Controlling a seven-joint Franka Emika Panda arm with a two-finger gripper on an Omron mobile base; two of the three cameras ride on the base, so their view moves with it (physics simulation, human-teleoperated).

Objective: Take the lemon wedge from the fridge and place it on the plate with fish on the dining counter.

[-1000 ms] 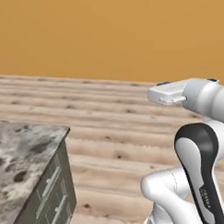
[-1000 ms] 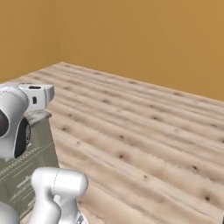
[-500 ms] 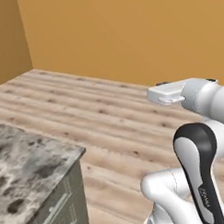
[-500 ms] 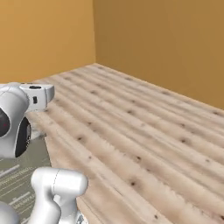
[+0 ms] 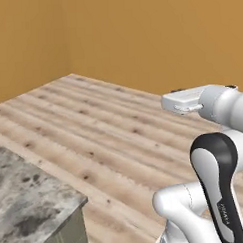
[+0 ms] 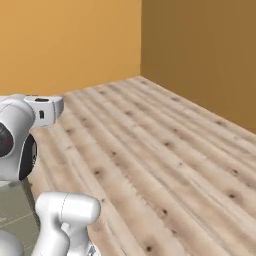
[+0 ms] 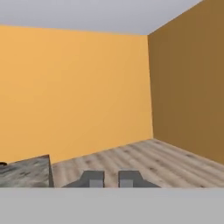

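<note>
Orange walls [image 7: 78, 92] meet in a bare corner of the simulated kitchen, the right-hand wall in deeper shadow than the one facing the hand camera, under a pale grey ceiling [image 7: 87, 15]. A light wooden plank floor [image 6: 165, 150] runs from the robot's base out to that corner, its boards streaked and knotted. The dining counter [image 5: 26, 197] shows its mottled grey-brown stone top at the lower left of the left base view, with a strip of dark panelled side below its near corner; in the hand view the end of the same stone top juts in at the left edge, well short of the corner of the room. The white arm [image 5: 216, 184] rises from the lower right of the left base view, a dark joint cover on its upright link, and its forearm reaches left above the floor, ending in a flat white wrist piece. In the hand view the gripper [image 7: 111, 178] points level across the floor toward the corner, its two small dark finger tips drawn close together with only a narrow gap between them, and nothing can be seen between them. The lemon wedge, the fridge, the plate and the fish cannot be placed from these views.
</note>
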